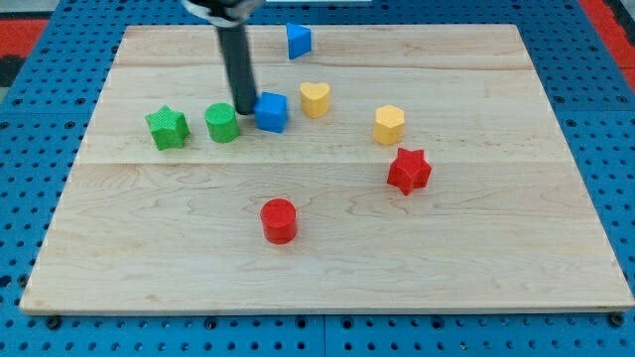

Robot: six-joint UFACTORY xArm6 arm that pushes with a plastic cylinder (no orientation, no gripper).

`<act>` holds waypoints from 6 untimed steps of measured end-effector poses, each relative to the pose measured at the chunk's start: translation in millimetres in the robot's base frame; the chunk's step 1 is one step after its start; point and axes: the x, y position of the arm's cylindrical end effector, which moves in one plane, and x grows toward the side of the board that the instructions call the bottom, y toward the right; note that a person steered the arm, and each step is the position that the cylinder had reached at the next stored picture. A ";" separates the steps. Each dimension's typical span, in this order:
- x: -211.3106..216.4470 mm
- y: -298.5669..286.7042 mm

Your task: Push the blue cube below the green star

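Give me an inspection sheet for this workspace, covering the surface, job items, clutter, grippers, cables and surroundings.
Surface: wooden board, flat, on a blue pegboard.
Job's things: blue cube sits to the view's right of the green cylinder; green star is further left.
Clutter: blue block near the top, yellow heart, yellow block, red star, red cylinder.
Grippers: none; my tip is at the blue cube's left edge, between cube and green cylinder.
Cables: nothing seen.
Surroundings: red strips at the top corners.
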 end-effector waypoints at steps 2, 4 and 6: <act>-12.5 35.2; -25.9 50.0; -30.0 76.9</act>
